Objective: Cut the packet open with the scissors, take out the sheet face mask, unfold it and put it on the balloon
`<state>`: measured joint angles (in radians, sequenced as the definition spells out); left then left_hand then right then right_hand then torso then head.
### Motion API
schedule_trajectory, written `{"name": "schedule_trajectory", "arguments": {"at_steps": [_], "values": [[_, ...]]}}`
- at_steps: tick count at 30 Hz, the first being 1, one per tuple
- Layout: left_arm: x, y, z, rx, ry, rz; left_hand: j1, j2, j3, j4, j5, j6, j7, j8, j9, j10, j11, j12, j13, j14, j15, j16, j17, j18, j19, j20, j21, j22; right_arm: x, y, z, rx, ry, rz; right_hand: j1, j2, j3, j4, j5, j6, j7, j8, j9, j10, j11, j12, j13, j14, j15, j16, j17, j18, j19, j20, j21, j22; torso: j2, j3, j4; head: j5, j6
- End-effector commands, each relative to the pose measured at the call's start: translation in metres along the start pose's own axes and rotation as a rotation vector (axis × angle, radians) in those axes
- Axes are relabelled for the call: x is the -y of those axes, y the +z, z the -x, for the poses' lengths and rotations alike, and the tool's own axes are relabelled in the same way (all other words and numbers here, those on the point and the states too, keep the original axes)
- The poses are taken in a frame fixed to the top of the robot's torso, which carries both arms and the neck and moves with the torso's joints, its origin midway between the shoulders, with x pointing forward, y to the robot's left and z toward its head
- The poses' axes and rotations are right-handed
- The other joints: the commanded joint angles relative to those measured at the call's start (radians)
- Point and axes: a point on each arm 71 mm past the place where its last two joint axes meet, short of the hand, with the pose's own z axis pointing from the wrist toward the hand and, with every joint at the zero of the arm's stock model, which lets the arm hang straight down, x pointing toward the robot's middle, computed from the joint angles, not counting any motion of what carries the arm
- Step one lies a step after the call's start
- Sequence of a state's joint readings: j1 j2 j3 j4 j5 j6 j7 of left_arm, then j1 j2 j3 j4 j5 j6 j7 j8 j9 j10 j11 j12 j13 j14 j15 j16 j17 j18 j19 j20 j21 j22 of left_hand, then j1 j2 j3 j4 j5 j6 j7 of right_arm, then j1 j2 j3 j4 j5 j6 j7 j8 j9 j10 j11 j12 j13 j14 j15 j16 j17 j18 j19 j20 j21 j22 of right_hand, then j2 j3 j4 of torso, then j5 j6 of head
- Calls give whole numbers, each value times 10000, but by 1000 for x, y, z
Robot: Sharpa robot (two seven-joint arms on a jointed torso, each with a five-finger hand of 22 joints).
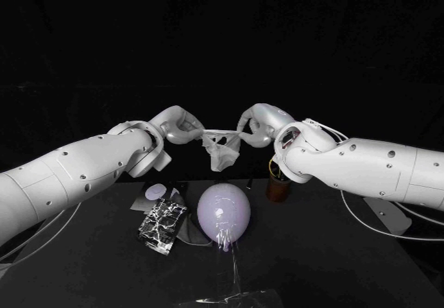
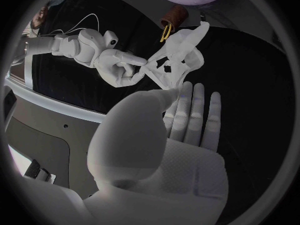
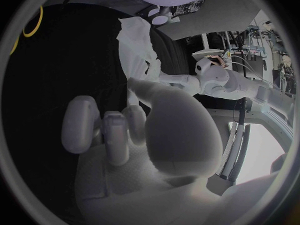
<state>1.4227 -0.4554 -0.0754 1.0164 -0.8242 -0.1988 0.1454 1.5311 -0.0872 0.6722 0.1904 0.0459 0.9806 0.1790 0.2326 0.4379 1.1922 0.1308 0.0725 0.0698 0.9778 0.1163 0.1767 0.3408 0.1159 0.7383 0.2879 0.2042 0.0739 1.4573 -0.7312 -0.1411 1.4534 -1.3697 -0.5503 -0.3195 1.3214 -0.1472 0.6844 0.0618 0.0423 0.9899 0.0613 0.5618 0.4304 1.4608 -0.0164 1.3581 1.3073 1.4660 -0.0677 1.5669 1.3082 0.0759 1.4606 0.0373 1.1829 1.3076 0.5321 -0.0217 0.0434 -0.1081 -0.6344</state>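
The sheet face mask [image 1: 222,146] is held up in the air between the two hands, above the bench [image 1: 319,260] and behind the balloon [image 1: 225,210]. One upper corner is pinched by the left robot hand [image 1: 178,125] and the other by the right robot hand [image 1: 259,123], each between thumb and a finger, with the left robot hand's other fingers kept straight. A tear could be caused if the corners are pulled apart too hard. A drop onto the bench is likely if either thin pinch slips, and the wet folds may cling together and leave the mask only half opened. The mask is seen as pale, limp and crumpled, stretched along its top edge and sagging to a bunched point below. The balloon lies on the bench, with the packet [image 1: 163,224] just beside it.
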Motion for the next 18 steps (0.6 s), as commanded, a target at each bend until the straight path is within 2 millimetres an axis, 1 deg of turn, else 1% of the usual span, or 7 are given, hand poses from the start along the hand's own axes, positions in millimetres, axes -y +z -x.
{"name": "schedule_trajectory", "arguments": {"at_steps": [1, 3, 7, 10, 14, 16, 18], "values": [[1, 1, 1, -53, 273, 70, -99, -16, 69, 17, 33, -5, 34, 39, -16, 57, 22, 29, 4, 69, 19, 7, 12, 121, 56, 3, 45, 15, -2, 3, 4, -355, 89, 66, -32, 101, 32, -21, 64, 75, -22, 210, 115, 86, 16, -11, 886, 1048, -28, 39, 2626, -106, 67, 0, -59, 1772, -14, -12, -9, 6, 2], [1, 1, 1, 15, 267, 31, -118, -11, 87, 16, 34, -7, 39, 50, -8, 64, 25, 32, 5, 73, 20, 8, 15, 129, 70, 3, 53, 17, -5, 6, 9, -473, -151, 186, -34, 99, 34, -27, 64, 69, -20, 207, 114, 82, 17, -19, 881, 1048, -28, 39, 2626, -106, 66, -1, -63, 1771, -10, -7, -2, -10, -10], [3, 0, 3, 240, 45, -97, -185, 6, 124, 32, 34, -2, 53, 88, 16, 99, 27, 48, 13, 97, 18, 20, 27, 154, 112, 3, 78, 25, -9, 11, 17, -390, -695, 452, -34, 98, 36, -30, 64, 66, -19, 205, 113, 83, 18, -18, 882, 1048, -28, 39, 2626, -113, 77, -1, -20, 1780, 1, -15, 12, -19, 6], [5, -1, 4, 360, -193, -223, -205, 8, 136, 35, 34, -3, 56, 101, 25, 110, 27, 53, 16, 105, 16, 25, 32, 162, 126, 3, 87, 27, -14, 14, 20, -336, -1069, 678, -36, 97, 36, -32, 64, 65, -18, 205, 113, 85, 19, -15, 886, 1048, -28, 39, 2626, -116, 82, -1, 0, 1784, 9, -12, 1, -15, -10], [8, -2, 7, 727, -564, -384, -225, 4, 144, 37, 33, -10, 59, 111, 32, 114, 28, 55, 17, 108, 16, 27, 35, 170, 140, 3, 97, 30, -20, 18, 21, -618, -1966, 945, -40, 93, 36, -35, 63, 64, -18, 204, 112, 92, 20, 0, 899, 1048, -26, 39, 2626, -127, 99, -1, 64, 1798, 2, -9, 0, 16, -23], [10, -2, 10, 984, -772, -457, -242, 1, 159, 31, 33, -21, 60, 123, 41, 116, 28, 55, 18, 109, 15, 28, 39, 186, 168, -1, 115, 36, -22, 20, 19, -870, -2475, 1009, -44, 89, 34, -36, 63, 64, -18, 203, 112, 90, 21, -5, 895, 1048, -25, 39, 2626, -126, 96, -1, 55, 1796, -3, -4, -6, -7, -31], [11, -3, 14, 1347, -1067, -500, -254, -5, 176, 14, 33, -32, 57, 138, 53, 122, 24, 58, 20, 113, 13, 31, 45, 206, 202, -6, 138, 45, -22, 22, 17, -1163, -3007, 1006, -53, 85, 32, -36, 62, 65, -18, 204, 112, 97, 23, 8, 907, 1048, -22, 39, 2626, -128, 99, -1, 69, 1799, -4, -10, -2, -10, -33]]}}
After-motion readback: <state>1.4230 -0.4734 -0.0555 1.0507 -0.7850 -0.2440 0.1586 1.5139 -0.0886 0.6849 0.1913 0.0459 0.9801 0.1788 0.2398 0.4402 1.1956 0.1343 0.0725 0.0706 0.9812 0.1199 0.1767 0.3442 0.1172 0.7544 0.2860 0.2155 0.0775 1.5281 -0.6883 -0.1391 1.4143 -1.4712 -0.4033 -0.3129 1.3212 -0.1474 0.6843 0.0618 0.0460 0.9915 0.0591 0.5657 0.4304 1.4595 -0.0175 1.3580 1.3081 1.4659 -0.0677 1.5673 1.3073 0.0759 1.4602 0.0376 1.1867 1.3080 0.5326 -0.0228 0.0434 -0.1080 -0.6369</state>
